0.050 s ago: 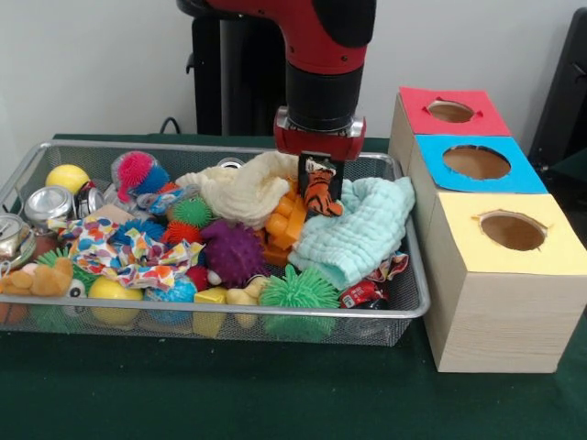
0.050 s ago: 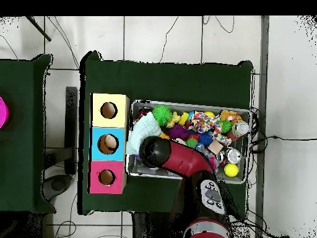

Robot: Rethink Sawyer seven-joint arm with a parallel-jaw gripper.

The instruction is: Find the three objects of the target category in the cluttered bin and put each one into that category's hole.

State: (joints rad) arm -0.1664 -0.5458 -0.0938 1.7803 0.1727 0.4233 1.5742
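Note:
My gripper (image 1: 319, 176) hangs over the right half of the wire bin (image 1: 408, 310), shut on a small striped tiger toy (image 1: 323, 196). The toy rests between a mint towel (image 1: 359, 229) and orange blocks (image 1: 282, 223). To the right of the bin stands a wooden box with a red hole (image 1: 450, 111), a blue hole (image 1: 476, 162) and a yellow hole (image 1: 513, 231). In the overhead view the arm's wrist (image 2: 152, 152) hides the gripper and the toy. There the blue hole (image 2: 108, 144) shows something pale inside.
The bin is packed with clutter: a cream cloth (image 1: 240, 190), a purple spiky ball (image 1: 233, 252), a green spiky ball (image 1: 298, 291), crushed cans (image 1: 48, 203), a yellow ball (image 1: 67, 177) and a patterned cloth (image 1: 128, 249). Green felt (image 1: 229, 394) covers the table.

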